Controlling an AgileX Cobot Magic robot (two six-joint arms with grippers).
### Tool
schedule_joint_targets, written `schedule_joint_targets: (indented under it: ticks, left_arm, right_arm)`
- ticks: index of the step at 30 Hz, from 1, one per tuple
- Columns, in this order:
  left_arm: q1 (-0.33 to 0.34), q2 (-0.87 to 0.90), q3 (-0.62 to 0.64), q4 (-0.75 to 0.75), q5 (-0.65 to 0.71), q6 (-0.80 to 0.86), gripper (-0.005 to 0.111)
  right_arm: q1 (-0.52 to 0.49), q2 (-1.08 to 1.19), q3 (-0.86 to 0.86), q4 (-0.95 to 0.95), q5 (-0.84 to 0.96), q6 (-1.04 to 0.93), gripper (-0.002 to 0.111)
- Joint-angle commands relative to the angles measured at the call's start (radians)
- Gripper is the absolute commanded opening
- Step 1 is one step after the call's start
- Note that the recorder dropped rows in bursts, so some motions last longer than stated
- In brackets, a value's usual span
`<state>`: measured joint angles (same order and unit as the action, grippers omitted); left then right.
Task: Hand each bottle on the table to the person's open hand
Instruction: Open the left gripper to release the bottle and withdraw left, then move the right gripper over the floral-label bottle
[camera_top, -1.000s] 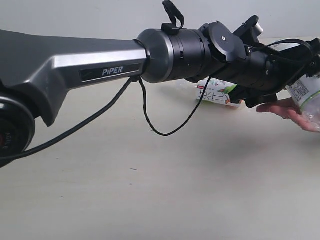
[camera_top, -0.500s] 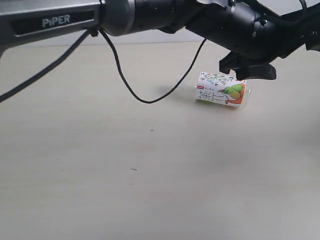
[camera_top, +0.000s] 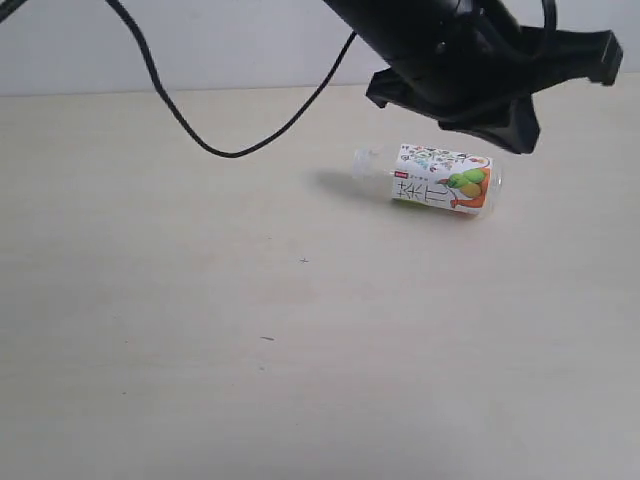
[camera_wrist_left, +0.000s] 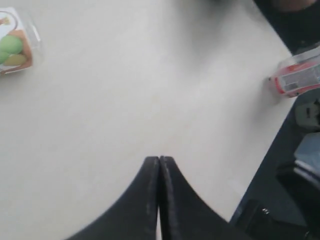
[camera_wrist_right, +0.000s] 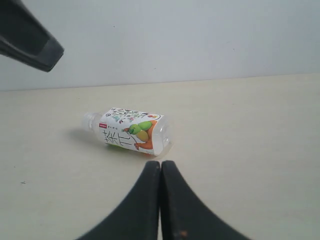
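Note:
One bottle (camera_top: 440, 180) with a patterned white-orange label lies on its side on the table (camera_top: 250, 330), cap pointing left; it also shows in the right wrist view (camera_wrist_right: 132, 131) and at the edge of the left wrist view (camera_wrist_left: 15, 45). A second bottle (camera_wrist_left: 295, 80) with a red-pink label lies near the table's edge. My left gripper (camera_wrist_left: 159, 159) is shut and empty, its arm (camera_top: 460, 60) hanging above the patterned bottle. My right gripper (camera_wrist_right: 160, 162) is shut and empty, held well above the table, away from that bottle. The person's open hand is out of view.
The table's edge (camera_wrist_left: 260, 165) runs past the red-pink bottle, with dark floor and clutter (camera_wrist_left: 300, 150) beyond it. A black cable (camera_top: 200, 130) droops from the left arm over the table's back. A pale wall (camera_wrist_right: 175, 35) stands behind the table.
The left arm has lifted and swung back up across the view. The hand and the bottle held at the right edge one second ago are gone. The patterned bottle has not moved.

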<state>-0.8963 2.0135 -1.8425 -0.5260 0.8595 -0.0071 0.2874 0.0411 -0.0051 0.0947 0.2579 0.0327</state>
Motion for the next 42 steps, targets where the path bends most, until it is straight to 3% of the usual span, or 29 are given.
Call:
schedule_joint_targets:
  ticks: [1,6,19,25,32,36,42]
  left_arm:
    - [0.002,-0.079,0.134,0.099,-0.058,0.034,0.0]
    - [0.019,-0.193,0.349,0.206,-0.179,0.059,0.0]
    - [0.186,-0.604,0.977,0.209,-0.683,0.146,0.0]
    - [0.2,-0.769,1.224,0.209,-0.847,0.212,0.0]
    - [0.2,-1.042,1.466,0.209,-0.875,0.21,0.0]
    - [0.2,-1.187,1.543,0.212,-0.758,0.212,0.0]
    - [0.2,-1.261,1.587,0.235,-0.734,0.212,0.0]
  right_arm:
    - [-0.002,-0.006,0.005,0.003,-0.011,-0.002,0.0]
    - [-0.002,-0.006,0.005,0.003,-0.011,-0.002,0.0]
    - [-0.002,-0.006,0.005,0.003,-0.011,-0.002,0.0]
    - [-0.002,-0.006,0.005,0.003,-0.011,-0.002,0.0]
    - [-0.002,-0.006,0.005,0.003,-0.011,-0.004,0.0]
    - [-0.002,-0.006,0.005,0.003,-0.011,-0.002,0.0]
    - [-0.002,-0.006,0.005,0.003,-0.011,-0.002,0.0]
